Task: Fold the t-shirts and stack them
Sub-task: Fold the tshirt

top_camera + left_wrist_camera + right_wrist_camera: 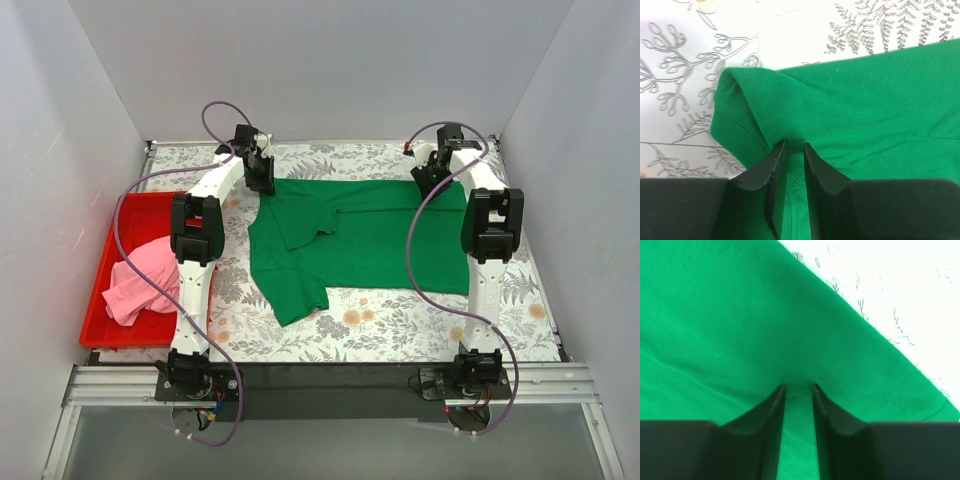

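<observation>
Green shirt (380,235) lies spread at table (400,320) ctr. L gripper (794,145) is opening at its 11 o'clock corner; R gripper (798,386) is opening at its 1 o'clock edge. Pink shirt (140,278) is bunched in tray (135,212) at 9 o'clock.

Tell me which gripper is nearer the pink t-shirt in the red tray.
Left. The left gripper is opening at a far corner of the green t-shirt on the side of the red tray, where the pink t-shirt lies; the right gripper is opening near the opposite far corner, farther away.
</observation>
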